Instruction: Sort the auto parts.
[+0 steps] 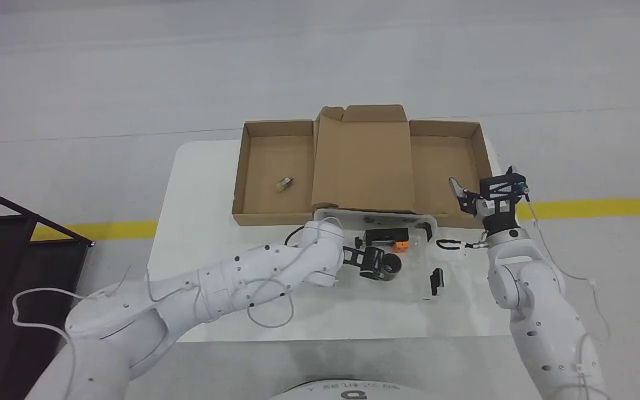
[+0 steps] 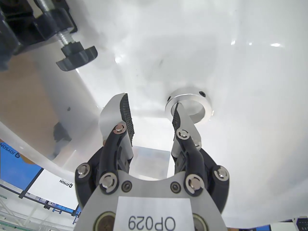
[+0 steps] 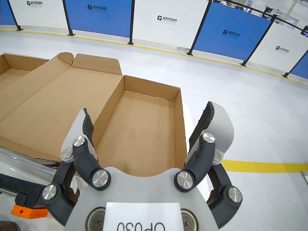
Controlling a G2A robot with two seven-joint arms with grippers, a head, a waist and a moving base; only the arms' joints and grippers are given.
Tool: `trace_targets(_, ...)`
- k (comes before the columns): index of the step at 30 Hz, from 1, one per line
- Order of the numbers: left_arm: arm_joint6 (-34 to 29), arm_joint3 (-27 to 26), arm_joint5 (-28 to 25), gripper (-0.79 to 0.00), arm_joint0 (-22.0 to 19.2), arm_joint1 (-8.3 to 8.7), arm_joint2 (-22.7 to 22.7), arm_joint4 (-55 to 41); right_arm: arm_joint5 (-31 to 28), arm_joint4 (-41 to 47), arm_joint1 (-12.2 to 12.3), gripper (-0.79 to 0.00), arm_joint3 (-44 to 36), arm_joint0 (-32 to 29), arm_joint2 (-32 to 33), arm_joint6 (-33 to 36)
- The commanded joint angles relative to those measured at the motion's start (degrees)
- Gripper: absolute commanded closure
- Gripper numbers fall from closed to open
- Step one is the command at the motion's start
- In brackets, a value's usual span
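Auto parts [image 1: 380, 262] lie in the clear tray [image 1: 412, 290], where the spread left claw [image 2: 150, 102] straddles the wall of an aluminium ring [image 2: 185, 95] and should pinch it squarely before lifting, while the spread, empty right claw [image 3: 147, 108] hangs by the cardboard box [image 3: 176, 126].

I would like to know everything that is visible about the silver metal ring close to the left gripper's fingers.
The silver ring looks like bright machined metal, perhaps aluminium. It is a short, thick collar with a wide round bore and two small dark screw holes near its outer edge. It lies flat, bore upward, on a glossy white surface. The left gripper is open. The tip of one of its fingers overlaps the ring's near rim and seems to reach into the bore. Whether it touches the ring cannot be told.
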Motion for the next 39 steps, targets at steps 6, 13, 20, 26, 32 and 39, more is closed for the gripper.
trace_targets(6, 0.8, 2.8, -0.8, -0.305, 0.2, -1.29, 0.0, 0.8, 0.0, 0.0, 0.0, -0.785, 0.0, 0.0, 0.0, 0.0)
trace_targets(13, 1.1, 4.7, -1.1, -0.102, -0.4, -2.39, 0.0, 0.2, 0.0, 0.0, 0.0, -0.785, 0.0, 0.0, 0.0, 0.0)
trace_targets(20, 0.6, 4.2, -0.5, 0.0, -1.4, -2.85, 0.0, -0.1, 0.0, 0.0, 0.0, -0.785, 0.0, 0.0, 0.0, 0.0)
trace_targets(26, -2.4, -2.8, 2.4, 0.0, -2.4, -1.62, -0.7, 0.2, 0.0, 0.0, 0.0, -0.785, 0.0, 0.0, 0.0, 0.0)
trace_targets(32, -5.2, -13.8, 8.4, 0.0, -0.6, 1.97, -5.9, 7.0, 0.0, 0.0, 0.0, -0.785, 0.0, 0.0, 0.0, 0.0)
trace_targets(39, -2.0, -24.1, 15.2, 0.0, 8.2, 9.33, -20.5, 17.4, 0.0, 0.0, 0.0, -0.785, 0.0, 0.0, 0.0, 0.0)
